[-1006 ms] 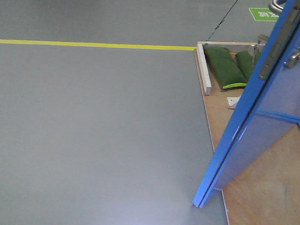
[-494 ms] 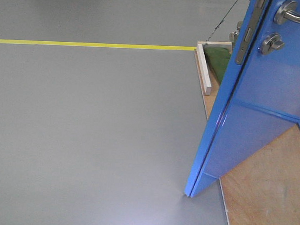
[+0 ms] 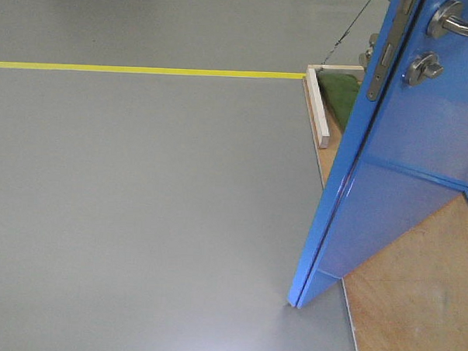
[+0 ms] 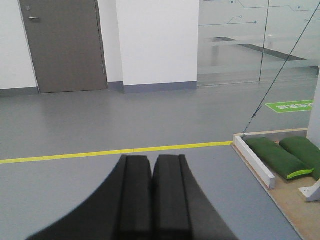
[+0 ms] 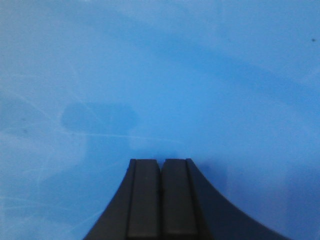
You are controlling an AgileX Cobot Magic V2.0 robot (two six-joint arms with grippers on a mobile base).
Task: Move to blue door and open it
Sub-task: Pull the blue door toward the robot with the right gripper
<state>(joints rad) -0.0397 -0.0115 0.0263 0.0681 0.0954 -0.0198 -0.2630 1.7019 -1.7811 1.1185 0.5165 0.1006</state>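
The glossy blue door (image 3: 405, 175) stands ajar at the right of the front view, its free edge toward me and its bottom corner on the grey floor. Its silver lever handle (image 3: 457, 22) and round thumb-turn (image 3: 423, 69) show at the top right. My right gripper (image 5: 161, 162) is shut and empty, its tips at or very near the blue door panel (image 5: 160, 75) that fills the right wrist view. My left gripper (image 4: 152, 159) is shut and empty, held over the grey floor, away from the door. Neither gripper shows in the front view.
A yellow floor line (image 3: 145, 70) runs across the far floor. The door stands on a plywood base (image 3: 414, 315) with a white wooden rail (image 3: 318, 109). Green sandbags (image 4: 275, 157) lie on the base. A thin black cord (image 4: 277, 75) slants up from the base corner. A grey room door (image 4: 62, 45) is far off.
In the front view the door has swung round, its free edge moving left and its face with handle and thumb-turn turning toward me, covering most of the sandbags; it has been still for the last half second.
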